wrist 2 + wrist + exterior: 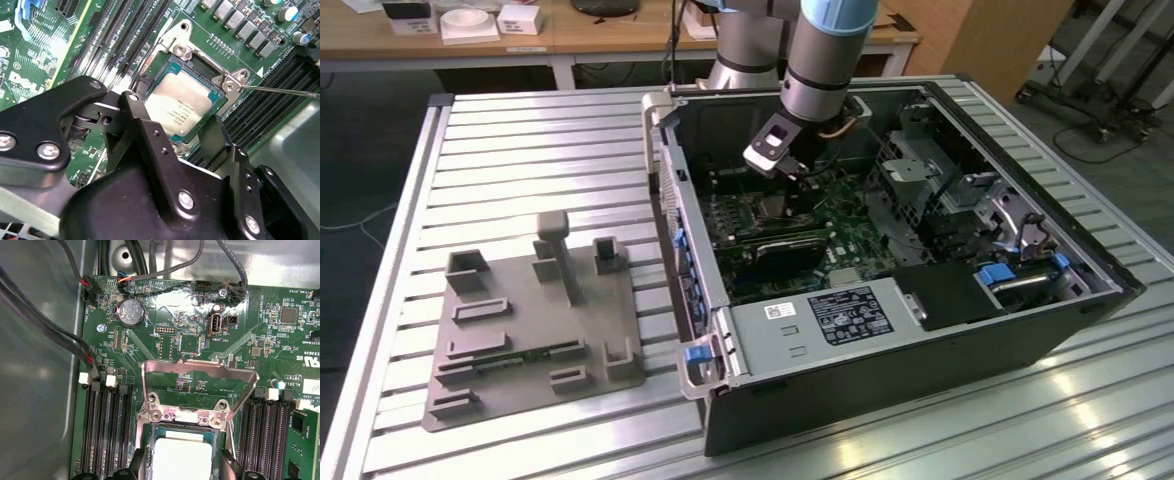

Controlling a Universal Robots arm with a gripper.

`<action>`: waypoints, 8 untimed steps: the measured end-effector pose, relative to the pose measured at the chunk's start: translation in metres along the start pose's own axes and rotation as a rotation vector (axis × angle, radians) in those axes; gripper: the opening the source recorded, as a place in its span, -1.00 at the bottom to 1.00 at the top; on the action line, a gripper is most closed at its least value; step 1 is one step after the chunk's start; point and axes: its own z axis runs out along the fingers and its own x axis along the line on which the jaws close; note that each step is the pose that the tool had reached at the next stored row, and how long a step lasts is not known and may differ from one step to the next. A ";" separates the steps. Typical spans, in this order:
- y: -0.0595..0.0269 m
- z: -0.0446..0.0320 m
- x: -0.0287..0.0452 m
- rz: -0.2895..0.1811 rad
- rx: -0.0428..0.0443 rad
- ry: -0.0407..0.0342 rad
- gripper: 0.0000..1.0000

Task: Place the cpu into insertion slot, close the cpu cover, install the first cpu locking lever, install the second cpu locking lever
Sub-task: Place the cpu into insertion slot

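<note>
The cpu (182,457) is a pale silvery square chip lying flat in the socket on the green motherboard (190,340), also seen in the second wrist view (180,102). My gripper (183,466) straddles it, open, with one black finger (138,460) on each side and a small gap to the chip's edges. The cpu cover (200,371), a thin silvery frame, stands raised on its hinge just beyond the socket. A thin locking lever (280,91) sticks out sideways from a socket corner. In the exterior view my gripper (781,170) hangs low inside the open computer case (707,330).
Memory slots (105,435) flank the socket on both sides. Black cables (45,335) run along the case wall near the board. A grey power supply with a white label (847,315) fills the case's near end. A grey fixture block (534,330) sits on the slatted table at the exterior view's left.
</note>
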 end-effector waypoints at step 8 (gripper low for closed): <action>-0.0004 -0.0106 0.0001 0.000 0.0000 0.0005 0.36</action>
